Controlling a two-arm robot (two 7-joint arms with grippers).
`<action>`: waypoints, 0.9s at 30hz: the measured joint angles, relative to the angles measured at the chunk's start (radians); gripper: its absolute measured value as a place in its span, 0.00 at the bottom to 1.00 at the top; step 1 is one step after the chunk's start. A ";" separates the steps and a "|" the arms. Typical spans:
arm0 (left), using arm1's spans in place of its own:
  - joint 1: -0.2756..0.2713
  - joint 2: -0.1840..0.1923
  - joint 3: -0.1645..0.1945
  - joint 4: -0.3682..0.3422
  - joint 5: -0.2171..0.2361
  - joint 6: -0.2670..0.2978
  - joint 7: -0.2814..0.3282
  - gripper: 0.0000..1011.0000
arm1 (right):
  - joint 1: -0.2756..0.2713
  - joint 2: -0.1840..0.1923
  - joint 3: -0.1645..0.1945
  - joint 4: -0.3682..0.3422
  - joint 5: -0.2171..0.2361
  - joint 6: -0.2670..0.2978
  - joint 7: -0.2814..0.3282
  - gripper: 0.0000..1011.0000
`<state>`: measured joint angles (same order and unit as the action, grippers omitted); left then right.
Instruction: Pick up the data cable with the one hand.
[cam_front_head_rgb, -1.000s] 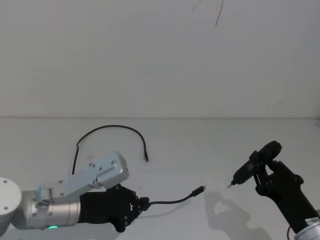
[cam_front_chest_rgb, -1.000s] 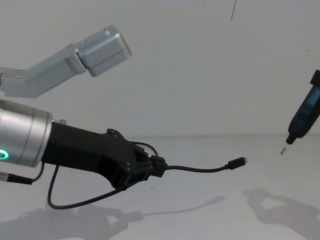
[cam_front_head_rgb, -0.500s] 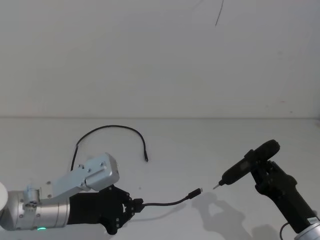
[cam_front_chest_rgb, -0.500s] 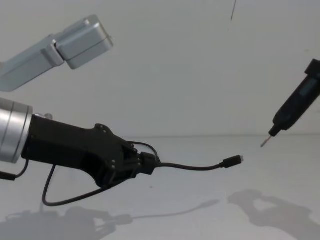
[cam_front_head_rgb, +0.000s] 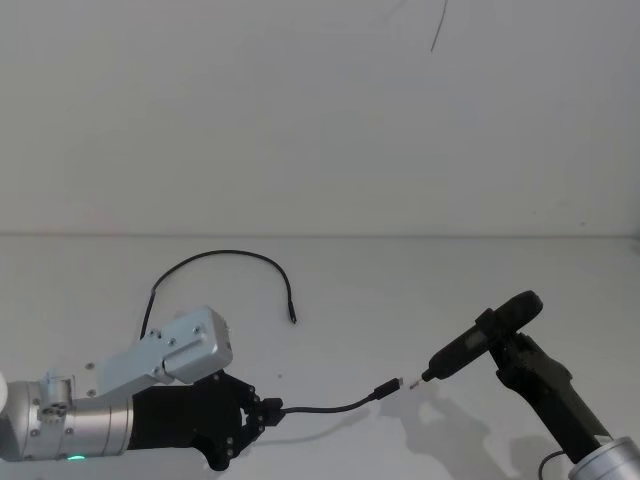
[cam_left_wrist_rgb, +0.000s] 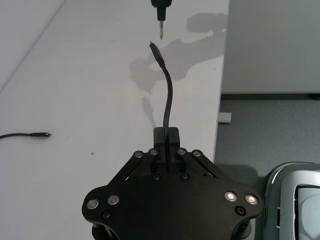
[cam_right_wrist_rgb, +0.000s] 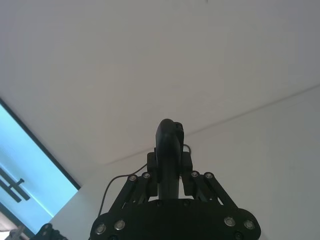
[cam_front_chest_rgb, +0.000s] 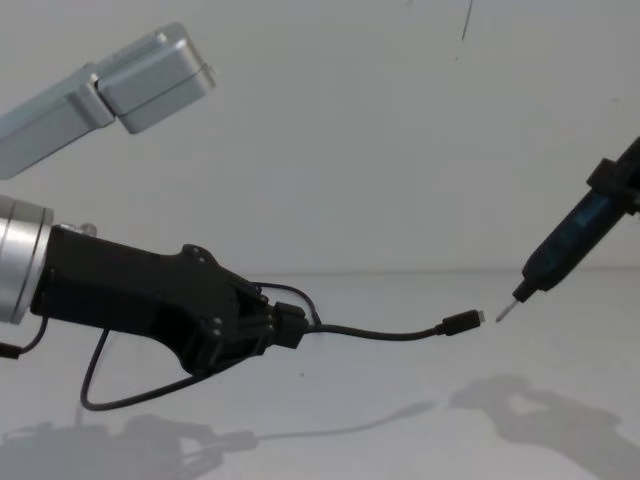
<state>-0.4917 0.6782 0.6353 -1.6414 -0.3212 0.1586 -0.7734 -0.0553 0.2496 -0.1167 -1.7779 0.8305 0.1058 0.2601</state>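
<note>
My left gripper (cam_front_head_rgb: 262, 412), a black claw on a silver arm, is shut on the data cable (cam_front_head_rgb: 330, 405) low at the left. Beyond its fingers the cable's short free end juts out toward the right and ends in a metal-tipped plug (cam_front_head_rgb: 390, 385), held above the table. The cable's other length lies in an arc on the table (cam_front_head_rgb: 225, 255), and in the left wrist view its far end (cam_left_wrist_rgb: 35, 135) rests flat. My right gripper (cam_front_head_rgb: 512, 348) is shut on a slim black pen-like tool (cam_front_head_rgb: 475, 340). That tool's silver tip (cam_front_chest_rgb: 503, 310) hangs just beside the plug (cam_front_chest_rgb: 462, 321).
The white tabletop (cam_front_head_rgb: 420, 290) meets a plain white wall at the back. The left wrist view shows the table's front edge (cam_left_wrist_rgb: 218, 115), with grey floor and part of the robot's base (cam_left_wrist_rgb: 295, 185) beyond it.
My right gripper has swung the pen-like tool down and left, so its tip now sits next to the plug. The left gripper, still holding the cable, has drawn slightly back to the left.
</note>
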 joint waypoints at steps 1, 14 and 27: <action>0.000 0.001 0.000 0.000 0.000 -0.001 0.000 0.04 | 0.002 -0.004 -0.001 0.005 0.003 0.000 -0.006 0.26; 0.001 0.005 -0.002 -0.003 -0.002 -0.003 -0.002 0.04 | 0.010 -0.026 -0.005 0.030 0.003 -0.045 -0.043 0.26; 0.002 0.006 -0.002 -0.004 -0.002 -0.004 -0.003 0.04 | 0.016 -0.010 -0.013 0.040 0.014 -0.067 -0.012 0.26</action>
<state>-0.4898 0.6842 0.6335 -1.6458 -0.3231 0.1547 -0.7766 -0.0395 0.2397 -0.1293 -1.7376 0.8444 0.0386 0.2482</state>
